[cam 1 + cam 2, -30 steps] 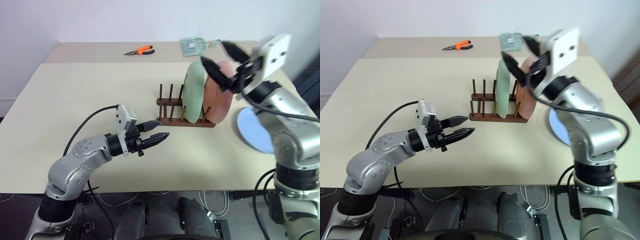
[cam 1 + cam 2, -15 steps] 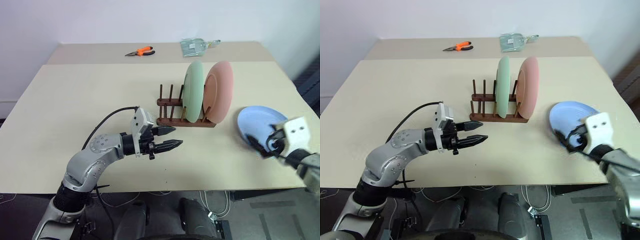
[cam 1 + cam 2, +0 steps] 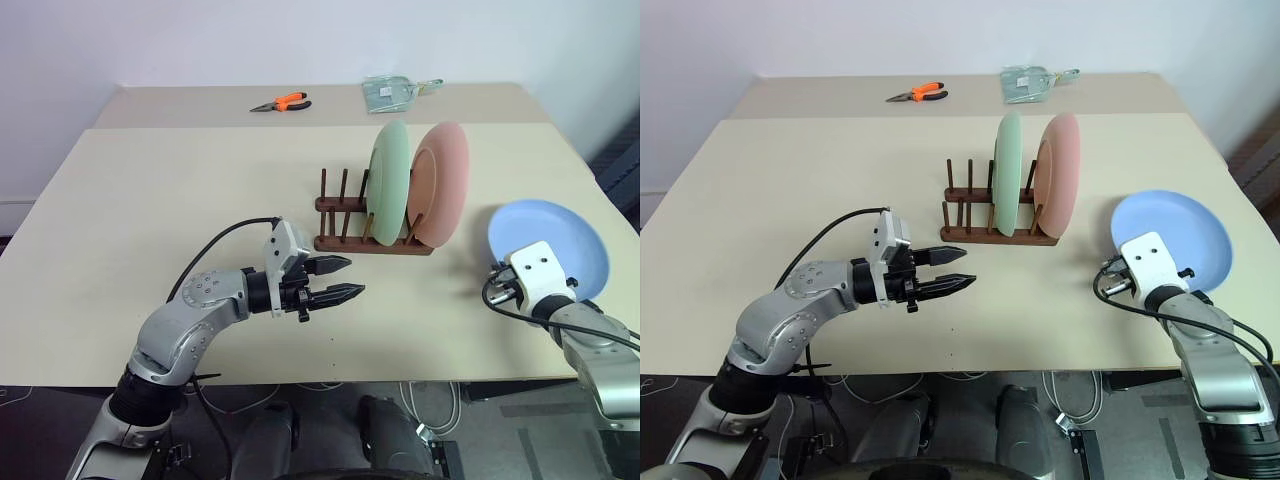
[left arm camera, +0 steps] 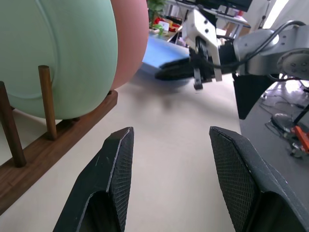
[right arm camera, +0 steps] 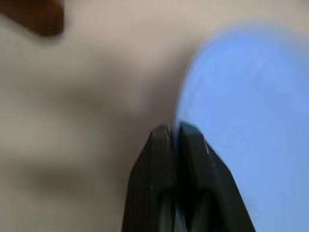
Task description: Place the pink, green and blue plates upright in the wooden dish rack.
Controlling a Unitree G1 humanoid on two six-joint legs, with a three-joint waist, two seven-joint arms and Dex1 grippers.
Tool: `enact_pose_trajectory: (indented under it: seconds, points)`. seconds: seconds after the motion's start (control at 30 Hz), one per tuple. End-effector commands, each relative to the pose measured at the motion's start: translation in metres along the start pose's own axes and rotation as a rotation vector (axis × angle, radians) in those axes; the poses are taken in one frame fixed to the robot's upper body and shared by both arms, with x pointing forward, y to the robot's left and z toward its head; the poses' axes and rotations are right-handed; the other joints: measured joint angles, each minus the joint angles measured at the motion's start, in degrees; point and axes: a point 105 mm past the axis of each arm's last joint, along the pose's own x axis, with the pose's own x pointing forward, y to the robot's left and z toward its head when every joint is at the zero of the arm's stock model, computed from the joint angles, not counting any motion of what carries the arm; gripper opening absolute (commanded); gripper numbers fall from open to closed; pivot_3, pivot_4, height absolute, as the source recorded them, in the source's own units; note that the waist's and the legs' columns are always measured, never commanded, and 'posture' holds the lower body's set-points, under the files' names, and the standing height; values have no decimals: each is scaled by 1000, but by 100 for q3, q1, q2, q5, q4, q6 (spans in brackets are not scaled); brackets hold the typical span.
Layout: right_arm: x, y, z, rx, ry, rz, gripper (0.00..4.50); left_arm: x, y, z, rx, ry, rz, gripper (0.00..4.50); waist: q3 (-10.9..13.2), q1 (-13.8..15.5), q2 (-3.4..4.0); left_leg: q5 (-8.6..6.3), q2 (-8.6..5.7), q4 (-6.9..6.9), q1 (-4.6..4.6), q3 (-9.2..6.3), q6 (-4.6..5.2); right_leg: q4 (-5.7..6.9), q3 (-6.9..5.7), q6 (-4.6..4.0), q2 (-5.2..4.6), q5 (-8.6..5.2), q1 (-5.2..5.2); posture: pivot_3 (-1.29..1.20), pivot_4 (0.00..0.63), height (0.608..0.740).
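Observation:
The green plate and the pink plate stand upright side by side in the wooden dish rack, whose left pegs are free. At the table's right, the blue plate is tilted up, and my right gripper is shut on its near-left rim. The same grip appears across the table in the left wrist view, with the blue plate behind the right gripper. My left gripper hovers open and level in front of the rack, pointing right, with nothing between its fingers.
Orange-handled pliers and a clear plastic packet lie on the far table section. The blue plate sits close to the table's right edge.
My right arm came down from above the rack to the blue plate and shut on its rim; the plate now tilts up. The left gripper shifted slightly right.

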Motion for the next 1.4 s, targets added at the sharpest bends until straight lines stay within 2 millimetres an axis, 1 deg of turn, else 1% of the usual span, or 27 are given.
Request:
enact_pose_trajectory:
  seconds: [0.03,0.07,0.13,0.17,0.2,0.23,0.27,0.3,0.33,0.4,0.47,0.5,0.53,0.57,0.63,0.7,0.8,0.87,0.97,1.23,1.33,1.4]
  points:
    - [-18,-34,78,-9,-318,-113,25,-6,5,12,53,-29,35,2544,5,-2,4,0,0,-1,0,0,0,0,0,0,0,0,0,0,150,740]
    - [-27,-47,103,-4,-416,-159,25,-9,10,13,56,-27,55,2544,11,-29,15,0,0,2,-1,0,0,0,0,1,0,1,0,0,150,740]
    - [-46,-65,149,50,-606,-199,25,-14,20,13,68,-25,97,2544,16,-54,28,0,-1,2,2,6,1,3,5,2,0,2,-2,0,150,740]
    - [-55,-68,170,92,-691,-185,25,-17,25,14,73,-26,118,2544,16,-52,29,0,1,2,4,6,1,6,4,2,2,2,-3,0,150,740]
    - [-65,-67,195,166,-795,-135,25,-20,31,14,81,-27,145,2544,16,-49,29,1,2,-3,7,1,1,8,1,1,5,1,-2,0,150,740]
    - [-73,-62,215,236,-880,-65,25,-23,37,15,88,-28,169,2544,16,-51,29,1,5,-5,7,-3,1,8,-1,1,11,1,-2,0,150,740]
    - [-80,-54,232,296,-945,14,25,-26,42,16,95,-30,189,2544,14,-37,26,1,8,-8,6,-9,1,8,-4,-1,15,2,-4,0,150,740]
    - [-89,-42,249,343,-1012,123,25,-30,48,17,104,-33,215,2544,8,-36,14,1,10,-10,6,-19,0,9,-12,-3,17,4,-2,0,150,740]
    - [-96,-30,263,388,-1061,222,25,-33,53,18,114,-40,241,2544,8,-37,11,1,12,-11,5,-27,0,9,-18,-19,20,14,-1,0,150,740]
    - [-105,-3,288,525,-1132,434,25,-43,67,22,125,-61,314,2544,8,-39,11,1,11,-11,1,-31,0,6,-18,-21,18,14,-2,0,150,740]
    - [-108,29,309,671,-1142,634,25,-58,81,24,138,-68,396,2544,9,-52,14,1,8,-8,-1,-29,0,6,-14,-22,12,15,-4,0,150,740]
    - [-107,39,315,730,-1132,694,25,-63,85,24,141,-68,420,2544,9,-63,15,1,9,-9,2,-30,0,8,-12,-23,11,15,-7,0,150,740]
    - [-100,46,321,827,-1099,725,25,-70,87,24,130,-74,438,2544,9,-70,15,1,9,-12,2,-31,0,12,-10,-23,11,16,-13,0,150,740]
    - [-91,52,324,915,-1053,734,25,-74,89,24,121,-76,449,2544,9,-70,15,1,8,-16,1,-32,-1,18,-10,-22,12,17,-20,0,150,740]
    - [-68,71,326,1062,-924,755,25,-83,88,21,116,-64,460,2544,7,-49,12,3,7,-18,-1,-32,-3,25,-11,-9,13,25,-27,0,150,740]
    - [-55,85,324,1118,-838,754,25,-89,87,18,116,-46,471,2544,6,-41,11,4,3,-18,-3,-32,-6,25,-12,-6,13,27,-27,0,150,740]
    - [-33,99,312,1152,-719,705,25,-91,85,15,115,-38,479,2544,6,-24,11,5,-1,-15,-8,-31,-7,22,-11,-6,12,28,-28,0,150,740]
    - [-23,106,304,1204,-641,697,25,-91,83,15,108,-44,481,2544,6,-47,11,5,-2,-16,-7,-30,-7,22,-11,-6,12,28,-27,0,150,740]
    - [-19,114,296,1260,-579,706,25,-89,80,14,97,-48,479,2544,7,-76,12,5,2,-22,-5,-29,-8,28,-11,-6,17,28,-35,0,150,740]
    - [-5,127,280,1295,-463,698,25,-86,76,14,79,-52,470,2544,6,-95,13,6,6,-25,-4,-23,-9,43,-6,-7,21,28,-46,0,150,740]
    - [-7,125,283,1255,-495,698,25,-85,75,14,76,-51,466,2544,6,-94,13,6,6,-24,-4,-21,-9,43,-5,-7,21,28,-46,0,150,740]
    - [-17,120,294,1237,-549,728,25,-84,75,14,75,-51,462,2544,6,-95,13,6,6,-24,-4,-21,-9,43,-5,-7,21,28,-47,0,150,740]
